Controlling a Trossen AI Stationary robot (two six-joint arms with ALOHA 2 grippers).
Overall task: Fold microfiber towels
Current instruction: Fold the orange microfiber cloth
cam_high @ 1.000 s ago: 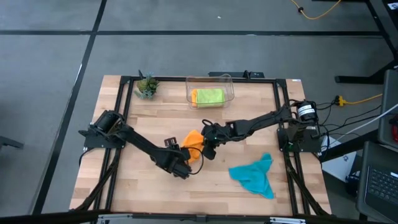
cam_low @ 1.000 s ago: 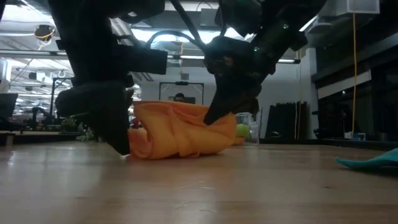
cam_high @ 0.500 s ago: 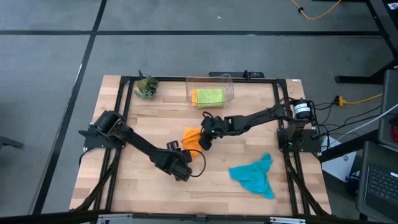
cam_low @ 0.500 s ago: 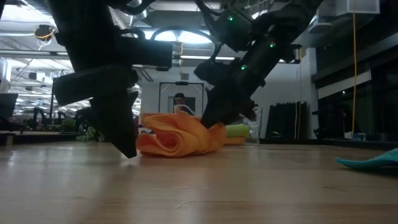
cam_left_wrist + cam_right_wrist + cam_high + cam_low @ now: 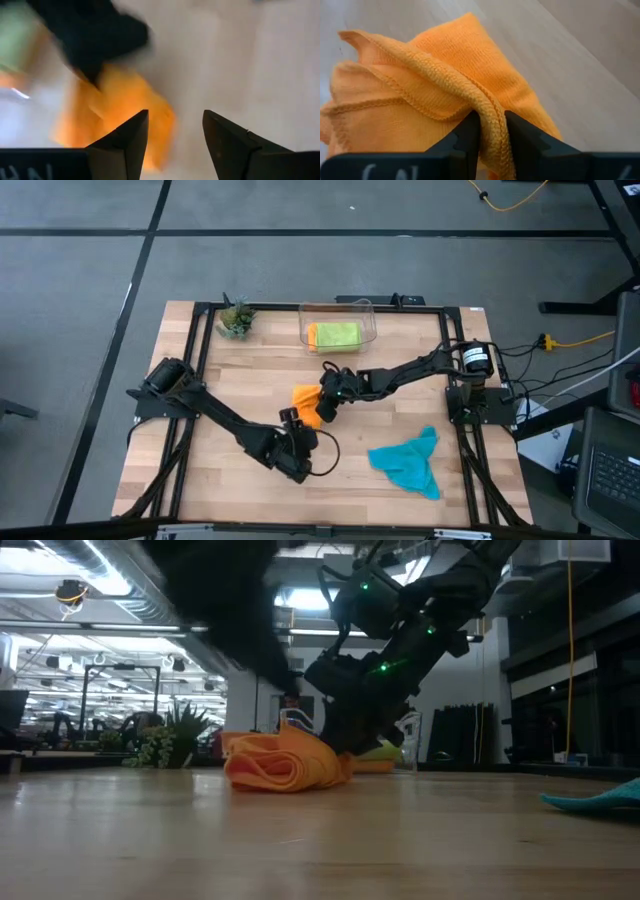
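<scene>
An orange towel [image 5: 306, 404] lies bunched on the wooden table [image 5: 230, 480] near its middle, also seen in the low view [image 5: 285, 762] and the left wrist view [image 5: 115, 110]. My right gripper [image 5: 490, 122] reaches in from the table's right [image 5: 322, 404] and is shut on the orange towel. My left gripper [image 5: 175, 117] hangs open above the table just near of the orange towel [image 5: 300, 432], with nothing between its fingers. A teal towel [image 5: 408, 462] lies crumpled near the right front. A lime green towel [image 5: 337, 335] lies in the clear bin. My right gripper pinches a raised, hemmed ridge of the orange towel [image 5: 489, 107] between its two fingers [image 5: 469, 131]. The fingers slant down from the table's right. The towel [image 5: 445, 65] stays bunched on the table, slack, with the hem curving away from the fingers.
A clear bin [image 5: 338, 326] at the far edge holds the green towel and an orange cloth [image 5: 312, 332]. A small potted plant [image 5: 236, 318] stands at the far left. Black frame rails [image 5: 205, 340] run along the table's sides. Bare wood lies at the near left.
My left gripper has risen and drawn back from the orange towel toward the near edge, leaving the low view's table level. My right gripper has gone toward the far-left and down with the towel, which has sunk from a taller heap into a lower bunch.
</scene>
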